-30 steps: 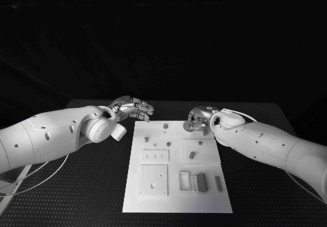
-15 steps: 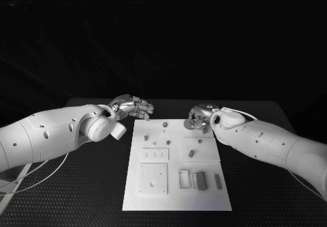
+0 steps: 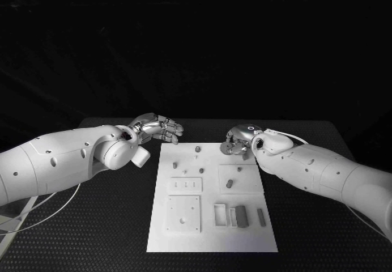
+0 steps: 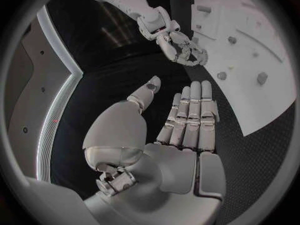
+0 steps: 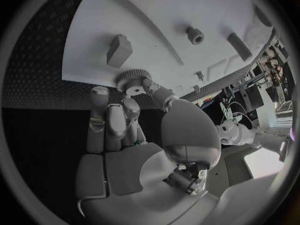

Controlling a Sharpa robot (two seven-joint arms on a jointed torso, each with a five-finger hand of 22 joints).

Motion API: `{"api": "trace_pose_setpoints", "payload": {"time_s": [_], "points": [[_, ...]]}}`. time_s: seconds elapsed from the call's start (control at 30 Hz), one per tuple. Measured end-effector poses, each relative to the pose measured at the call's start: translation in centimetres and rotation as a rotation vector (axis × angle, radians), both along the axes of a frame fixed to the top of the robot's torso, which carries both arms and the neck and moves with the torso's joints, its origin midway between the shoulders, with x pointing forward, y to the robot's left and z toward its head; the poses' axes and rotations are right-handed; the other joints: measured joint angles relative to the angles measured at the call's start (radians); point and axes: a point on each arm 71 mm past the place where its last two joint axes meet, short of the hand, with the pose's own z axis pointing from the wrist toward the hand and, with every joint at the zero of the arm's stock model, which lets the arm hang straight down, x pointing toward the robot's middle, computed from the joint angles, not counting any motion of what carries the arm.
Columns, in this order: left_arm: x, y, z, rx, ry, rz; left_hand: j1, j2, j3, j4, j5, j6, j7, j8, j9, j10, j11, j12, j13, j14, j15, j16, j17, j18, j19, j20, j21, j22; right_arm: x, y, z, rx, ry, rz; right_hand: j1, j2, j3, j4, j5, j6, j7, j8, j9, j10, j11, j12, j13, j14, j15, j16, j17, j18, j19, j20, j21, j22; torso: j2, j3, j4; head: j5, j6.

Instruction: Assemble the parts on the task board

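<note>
- Head view: the right hand sits at the far right corner of the flat white task board, fingers curled onto a small round toothed grey gear, likely to seat it. The left hand hovers off the far left corner, empty, seemingly waiting.
- Left wrist view: the left hand's fingers lie straight together, thumb apart, gripping nothing, the board beside their tips.
- Right wrist view: the gear lies at the right hand's fingertips on the board's edge, a grey block-shaped part just beyond.
</note>
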Motion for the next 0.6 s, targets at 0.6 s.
{"api": "trace_pose_setpoints", "payload": {"time_s": [0.6], "points": [[0.12, 0.45, -0.02, 0.005, -0.001, 0.009, 0.0, 0.0, 0.0, 0.0, 0.0, 0.0, 0.0, 0.0, 0.0, 0.0, 0.0, 0.0, 0.0, 0.0, 0.0, -0.004, 0.001, -0.001, 0.0, 0.0, 0.0, 0.0, -0.25, -0.21, -0.54, 0.016, -0.02, 0.002, -0.001, 0.0, -0.002, -0.002, 0.0, 0.002, -0.002, -0.003, -0.002, -0.002, 0.002, 0.0, -0.001, 0.0, 0.0, 0.0, 0.003, 0.0, -0.002, 0.002, 0.0, 0.001, 0.0, -0.0007, 0.0014, -0.004, 0.0]]}}
